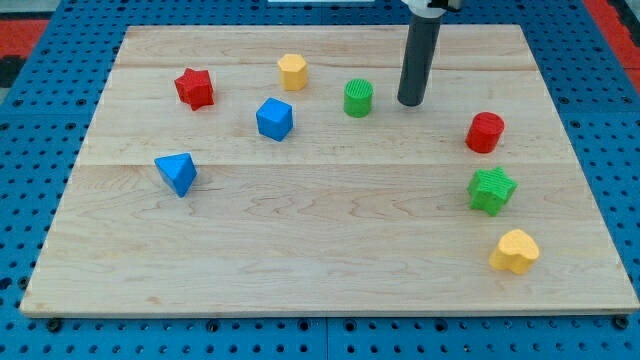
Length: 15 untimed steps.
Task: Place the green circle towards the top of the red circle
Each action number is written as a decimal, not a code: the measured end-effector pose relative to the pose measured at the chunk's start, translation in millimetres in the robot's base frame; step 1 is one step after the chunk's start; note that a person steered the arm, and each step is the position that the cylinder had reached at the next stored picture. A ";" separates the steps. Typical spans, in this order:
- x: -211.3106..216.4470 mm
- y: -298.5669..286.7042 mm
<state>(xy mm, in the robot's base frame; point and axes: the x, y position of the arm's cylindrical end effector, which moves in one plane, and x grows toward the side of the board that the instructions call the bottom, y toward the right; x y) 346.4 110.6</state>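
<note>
The green plastic circle is best being pushed rightward from its left by my bare, clawless tip, currently right of it, above the red plastic circle.

This looks like a robotics lab bench. A pale wooden board lies on a blue perforated mounting plate with a regular grid of holes, visible along every edge of the frame, and red perforated sections show at both upper corners.

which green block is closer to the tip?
The green circle, just to the view's left of my tip. The green star sits far lower right, below the red circle.
</note>
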 end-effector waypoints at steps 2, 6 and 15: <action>22.8 -109.7; -28.2 -31.5; -6.4 35.8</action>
<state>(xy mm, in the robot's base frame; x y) 340.0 146.4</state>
